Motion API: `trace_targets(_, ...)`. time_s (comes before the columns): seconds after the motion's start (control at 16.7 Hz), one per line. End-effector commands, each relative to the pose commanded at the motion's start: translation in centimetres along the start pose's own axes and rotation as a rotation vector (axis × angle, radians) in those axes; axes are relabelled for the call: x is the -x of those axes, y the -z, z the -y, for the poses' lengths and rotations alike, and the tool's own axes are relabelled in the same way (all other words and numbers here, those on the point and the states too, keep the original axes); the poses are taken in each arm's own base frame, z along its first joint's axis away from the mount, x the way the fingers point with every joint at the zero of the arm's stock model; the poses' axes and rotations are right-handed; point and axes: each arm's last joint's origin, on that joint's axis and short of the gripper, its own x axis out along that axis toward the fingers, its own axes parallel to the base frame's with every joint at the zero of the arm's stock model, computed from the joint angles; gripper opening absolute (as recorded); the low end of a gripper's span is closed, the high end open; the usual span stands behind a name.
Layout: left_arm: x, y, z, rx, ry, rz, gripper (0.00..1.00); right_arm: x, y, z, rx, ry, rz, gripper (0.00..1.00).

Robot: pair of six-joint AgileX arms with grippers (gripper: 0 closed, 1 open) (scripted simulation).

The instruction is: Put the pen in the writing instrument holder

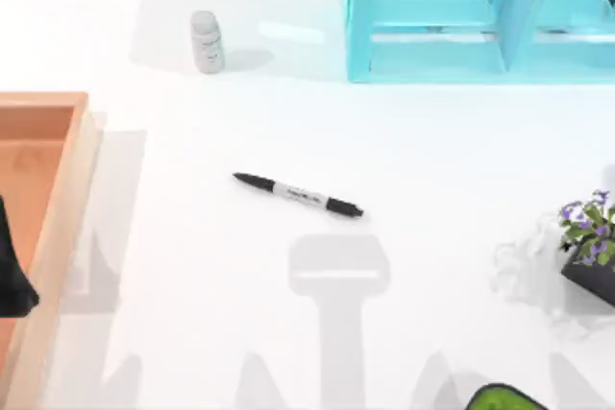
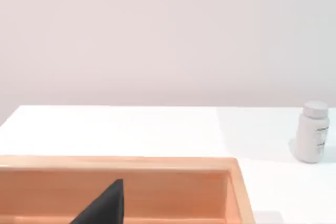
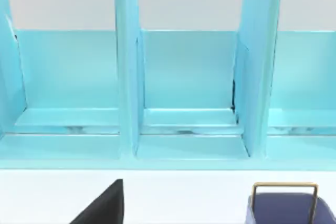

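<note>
At the far left of the white worktop (image 1: pixel 404 333) we see a shallow orange-tan wooden tray (image 1: pixel 58 237) with raised walls. A dark shape at the left edge of the top view, over the tray, is probably part of our left arm, though the view there is too poor to be sure. In the left wrist view a black wedge sits low in the picture above the tray's inner floor, and we cannot tell whether the left claw is wide or narrow.

Further right, towards the back of the worktop, a small white-grey plastic bottle (image 1: pixel 207 41) with a rounded cap stands upright, well apart from the tray.

Near the middle of the worktop lies the slim black marker pen (image 1: pixel 299 195) with a white-grey label band around its barrel. It rests flat on the surface, slightly slanted, its pointed tip towards the left, touching nothing else and held by nothing.

Behind it, at the back right, stands a light turquoise rack (image 1: pixel 432 26) with upright dividers forming open compartments. In the right wrist view, a small dark blue container with a thin golden frame (image 3: pixel 284 203) stands on the worktop in front of this rack.

At the right edge sits a dark pot of green leaves and small purple flowers (image 1: pixel 591 237). A bright green rounded object (image 1: pixel 504 398) peeks in at the bottom right. We cannot tell the right claw's state either.
</note>
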Motion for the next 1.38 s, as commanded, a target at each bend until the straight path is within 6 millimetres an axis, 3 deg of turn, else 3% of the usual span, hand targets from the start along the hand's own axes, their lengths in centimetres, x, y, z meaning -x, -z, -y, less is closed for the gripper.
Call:
trace_targets(0.18, 0.0, 0.0, 0.0, 0.0, 0.0, 0.0, 1.0, 0.0, -0.2, 0.0, 0.002, -0.004, -0.005, 1.0)
trace_targets(0.36, 0.0, 0.0, 0.0, 0.0, 0.0, 0.0, 1.0, -0.1, -1.8, -0.4, 0.018, -0.041, -0.048, 1.0)
trace_targets(0.72, 0.0, 0.0, 0.0, 0.0, 0.0, 0.0, 1.0, -2.3, -9.0, -2.3, 0.11, -0.188, -0.246, 1.0)
trace_targets(0.9, 0.0, 0.0, 0.0, 0.0, 0.0, 0.0, 1.0, -5.2, -13.5, -4.4, 0.188, -0.289, -0.374, 1.0)
trace_targets(1.08, 0.0, 0.0, 0.0, 0.0, 0.0, 0.0, 1.0, -9.4, -17.2, -7.7, 0.288, -0.399, -0.509, 1.0)
trace_targets(1.26, 0.0, 0.0, 0.0, 0.0, 0.0, 0.0, 1.0, -14.2, -19.2, -12.4, 0.407, -0.51, -0.644, 1.0)
trace_targets(1.38, 0.0, 0.0, 0.0, 0.0, 0.0, 0.0, 1.0, -17.2, -19.3, -16.2, 0.494, -0.578, -0.733, 1.0)
